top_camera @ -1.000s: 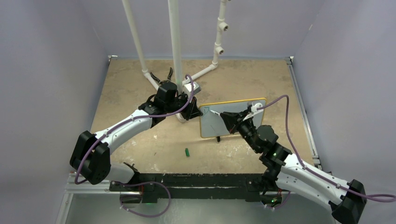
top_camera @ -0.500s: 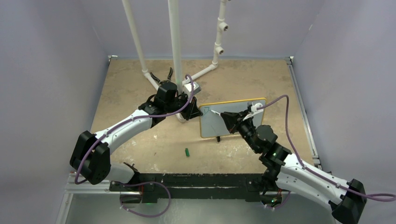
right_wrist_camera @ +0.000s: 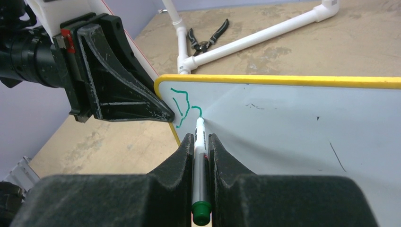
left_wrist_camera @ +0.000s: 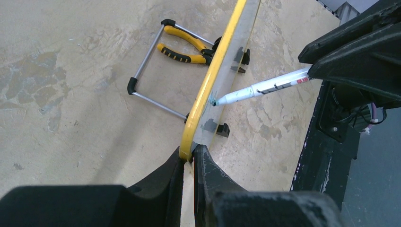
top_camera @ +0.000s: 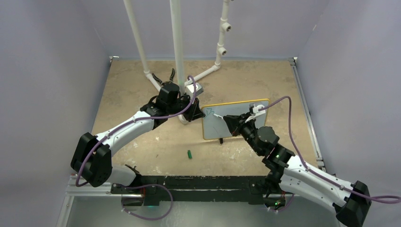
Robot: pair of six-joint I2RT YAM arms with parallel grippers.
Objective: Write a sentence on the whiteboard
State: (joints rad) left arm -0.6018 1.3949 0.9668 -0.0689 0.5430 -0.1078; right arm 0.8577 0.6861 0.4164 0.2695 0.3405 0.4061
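The table (top_camera: pixel 142 94) is carrying everything, with white pipes (top_camera: pixel 177 47) standing up beyond both grippers.

The left arm (top_camera: pixel 127 125) is stretching forward and to the right from its base, elbow low and wrist turned toward the board's left end. The right arm (top_camera: pixel 302 172) is bending up from its base and reaching forward and left, its wrist pointing nearly level at the board's face.

The whiteboard (top_camera: pixel 213 128) is standing propped on edge between the two grippers, leaning back on a wire stand (left_wrist_camera: pixel 151 75). The left gripper (left_wrist_camera: pixel 189 153) is clamping the board's yellow rim at the left corner, one finger on each side, touching it. The right gripper (right_wrist_camera: pixel 200 139) is squeezing a marker (right_wrist_camera: pixel 200 127) between its fingers, the barrel running straight out past the fingertips and its green rear end sitting back between the finger bases.

The marker's tip is touching the board's face just ahead of the right gripper, near the clamped corner. Green lettering (right_wrist_camera: pixel 188 99), only a few curved strokes, is lying just beyond and to the left of the tip; no word can be read.

Pliers (left_wrist_camera: pixel 187 47) are lying on the table behind the board, past the left gripper's fingertips. A small green piece (top_camera: pixel 189 154) is lying on the table on the near side, well apart from both grippers.
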